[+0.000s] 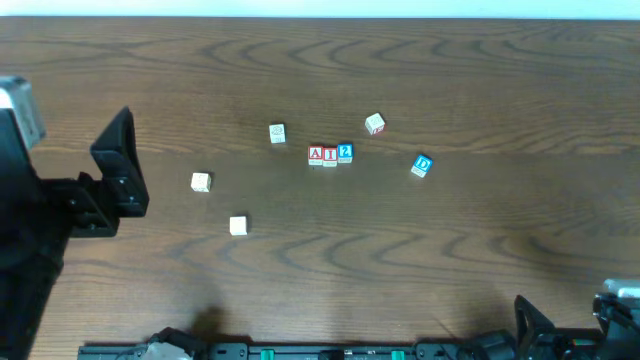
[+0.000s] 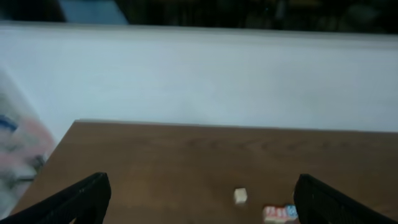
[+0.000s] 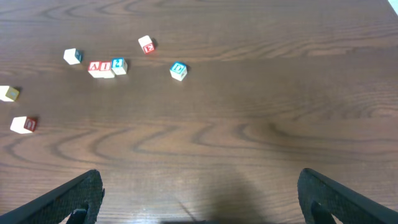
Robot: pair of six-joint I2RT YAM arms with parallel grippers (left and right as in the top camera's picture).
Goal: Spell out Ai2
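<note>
Three small wooden cubes stand touching in a row at the table's middle: the red "A" cube point(image 1: 316, 154), the red "I" cube point(image 1: 329, 155) and the blue "2" cube point(image 1: 345, 153). In the right wrist view the same row sits far off at upper left: "A" point(image 3: 94, 67), "I" point(image 3: 107, 68), "2" point(image 3: 119, 66). The left wrist view shows it blurred at the bottom edge, with the "2" cube point(image 2: 290, 211) nearest the right finger. My left gripper point(image 2: 202, 186) hangs open at the table's left end, holding nothing. My right gripper point(image 3: 199, 180) stands open near the front right corner, also with nothing in it.
A blue "D" cube point(image 1: 421, 166) lies right of the row. Pale cubes are scattered around: one behind the row point(image 1: 277, 133), one at back right point(image 1: 375, 123), two at front left point(image 1: 201, 181) point(image 1: 238, 226). A white wall point(image 2: 199, 74) rises beyond the far edge.
</note>
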